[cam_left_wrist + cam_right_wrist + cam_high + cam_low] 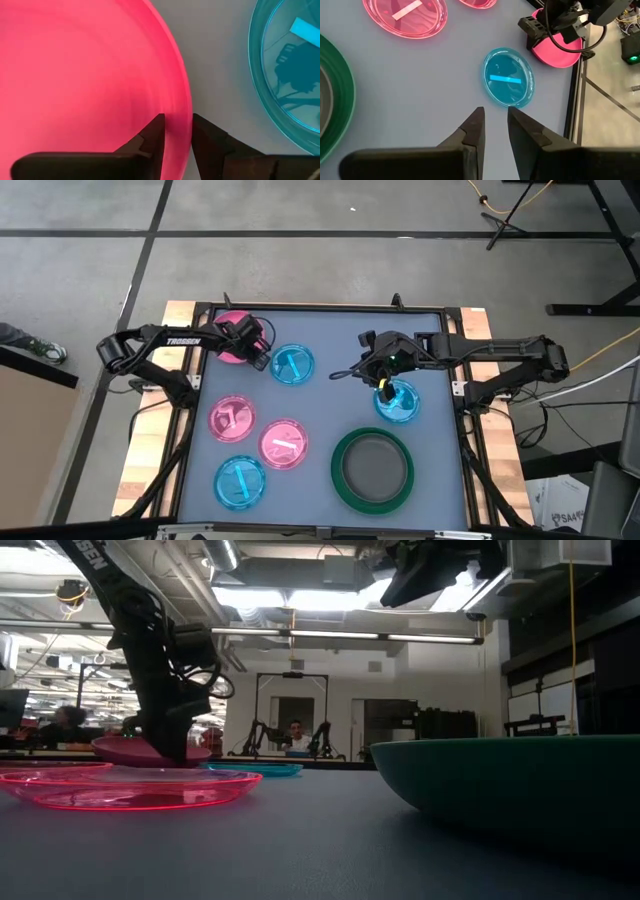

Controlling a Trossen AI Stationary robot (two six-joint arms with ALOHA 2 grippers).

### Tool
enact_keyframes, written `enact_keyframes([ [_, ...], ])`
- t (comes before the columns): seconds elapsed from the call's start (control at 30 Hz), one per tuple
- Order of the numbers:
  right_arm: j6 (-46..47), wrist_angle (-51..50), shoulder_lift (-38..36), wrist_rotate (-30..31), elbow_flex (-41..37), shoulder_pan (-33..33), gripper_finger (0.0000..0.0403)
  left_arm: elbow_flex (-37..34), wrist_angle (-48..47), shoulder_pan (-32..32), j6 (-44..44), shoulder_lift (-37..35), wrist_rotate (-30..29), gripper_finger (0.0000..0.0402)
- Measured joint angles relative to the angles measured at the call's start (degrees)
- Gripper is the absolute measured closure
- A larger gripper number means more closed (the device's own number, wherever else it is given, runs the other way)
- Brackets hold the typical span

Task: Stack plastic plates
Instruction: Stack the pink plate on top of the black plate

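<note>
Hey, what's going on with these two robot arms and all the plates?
The left end effector is partly open around the rim of the opaque pink plate at the table's far left corner. The right end effector hangs above a small blue plate without holding anything. The dark grey plate already sits inside the large green plate. Two more small blue ones and two translucent pink ones lie separately, unstacked.

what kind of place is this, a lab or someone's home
Most likely a robotics lab or workshop, not a home. The low view shows an open hall with ceiling strip lights, another pair of robot arms on a far bench, and a person seated behind them.
</note>
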Motion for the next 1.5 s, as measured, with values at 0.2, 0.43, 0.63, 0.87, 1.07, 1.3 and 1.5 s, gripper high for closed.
enact_keyframes([
  [0.2,0.0,0.0,0.0,0.0,0.0,0.0,0.0329,0.0,0.0,0.0,0.0,0.0,-0.6,0.0343],
  [0.43,0.0,0.0,0.0,0.0,0.0,0.0,0.0329,0.0,0.0,0.0,0.0,0.0,-0.8,0.0366],
  [0.63,0.0,0.0,0.0,0.0,0.0,0.0,0.0329,0.0,-0.2,-0.5,0.0,-0.2,-1.3,0.0379],
  [0.87,0.0,0.0,0.0,0.0,0.0,0.0,0.0329,-0.3,-1.9,-2.3,0.2,-3.5,-2.1,0.0386],
  [1.07,0.0,0.0,0.0,0.0,0.0,0.0,0.0329,-0.3,-4.9,-4.1,0.2,-7.1,-2.6,0.0387],
  [1.3,0.1,1.0,0.0,-0.1,0.0,0.0,0.0329,-0.3,-5.8,-6.9,0.0,-10.8,-2.6,0.0397],
  [1.5,0.1,1.0,0.0,0.0,0.0,0.0,0.0329,-0.3,-6.0,-8.7,0.0,-12.6,-2.5,0.0399],
])
